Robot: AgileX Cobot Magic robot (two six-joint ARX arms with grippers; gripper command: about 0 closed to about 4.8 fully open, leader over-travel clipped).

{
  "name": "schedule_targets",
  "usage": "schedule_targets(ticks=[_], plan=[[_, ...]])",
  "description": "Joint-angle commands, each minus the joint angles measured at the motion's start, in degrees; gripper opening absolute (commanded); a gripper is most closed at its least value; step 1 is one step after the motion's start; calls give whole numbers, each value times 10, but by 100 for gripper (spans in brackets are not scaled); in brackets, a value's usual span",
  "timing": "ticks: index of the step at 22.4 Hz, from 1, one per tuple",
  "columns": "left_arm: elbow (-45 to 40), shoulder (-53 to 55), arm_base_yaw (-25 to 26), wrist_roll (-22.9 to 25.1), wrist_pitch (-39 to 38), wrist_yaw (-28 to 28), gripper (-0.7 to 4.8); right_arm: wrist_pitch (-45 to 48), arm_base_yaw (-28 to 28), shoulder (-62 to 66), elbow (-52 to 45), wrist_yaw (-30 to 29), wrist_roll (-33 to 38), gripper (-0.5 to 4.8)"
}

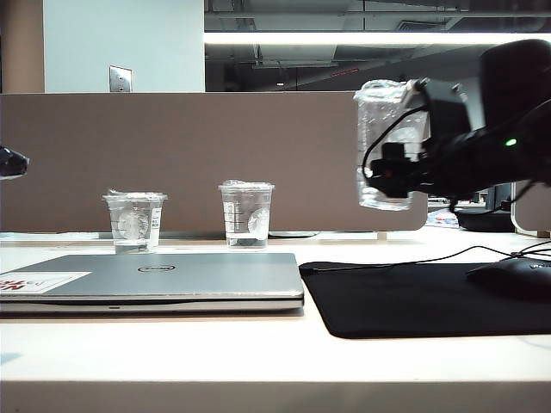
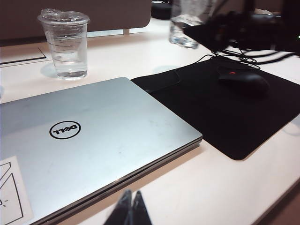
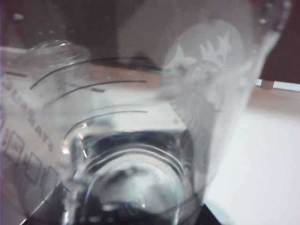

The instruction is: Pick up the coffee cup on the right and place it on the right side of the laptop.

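- Three clear plastic cups are in view: the tall coffee cup is up in the air, well above the bench, clamped in the right hand.
- That cup hangs above the far edge of the black mouse pad, to the right of the laptop; a little clear liquid sits in its bottom.
- From the right wrist view the coffee cup fills the frame, with its pale round logo and printed lines showing.
- Closed and flat, the silver-grey Dell laptop lies on the bench with a white sticker with red lettering at its near left corner.
- Behind the laptop stand a short squat cup and a medium cup, apart from each other.
- A black mouse rests on the pad.
- The left hand hovers well above the bench at the near edge of the laptop, fingers together, holding nothing.
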Motion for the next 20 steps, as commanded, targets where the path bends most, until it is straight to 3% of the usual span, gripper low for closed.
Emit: schedule_targets(ticks=[1,9,20], plan=[[2,0,0,2,7,1,-5,24,10,-55,-51,-1,2,301],[2,0,0,2,7,1,-5,45,36,-103,-158,0,2,301],[2,0,0,2,7,1,-5,121,61,-15,-157,-1,2,301]])
